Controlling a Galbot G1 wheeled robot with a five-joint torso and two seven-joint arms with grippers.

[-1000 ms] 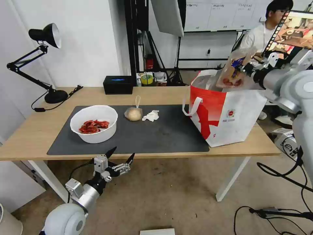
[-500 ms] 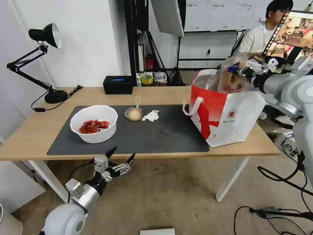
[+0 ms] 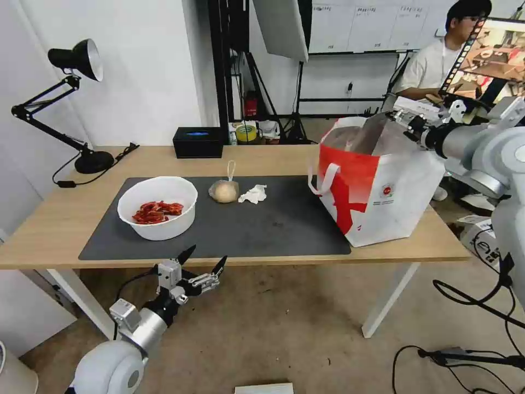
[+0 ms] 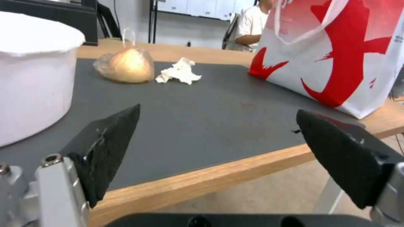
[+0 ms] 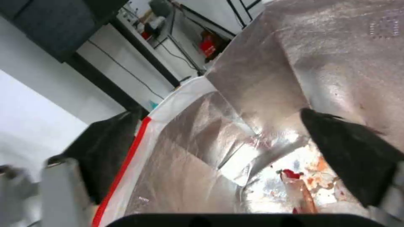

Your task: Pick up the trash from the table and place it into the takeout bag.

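Observation:
The red-and-white takeout bag [image 3: 383,191] stands at the right end of the table [image 3: 54,219]. My right gripper [image 3: 398,116] hovers open over its mouth with nothing between the fingers. In the right wrist view the gripper [image 5: 219,113] looks down at the foil lining [image 5: 336,63], where the clear tray with red scraps [image 5: 299,189] lies at the bottom. On the dark mat [image 3: 273,224] sit the white bowl with red scraps [image 3: 157,208], the knotted clear bag [image 3: 224,190] and the crumpled tissue [image 3: 253,193]. My left gripper [image 3: 199,262] is parked open below the table's front edge.
A black desk lamp [image 3: 76,60] stands at the table's far left, with a black box [image 3: 198,142] at the back edge. Light stands rise behind the table. Cables [image 3: 465,306] trail over the floor on the right.
The clear tray, held above the bag by my right gripper, has dropped into the bag, and the gripper now stands open. The left arm has not moved.

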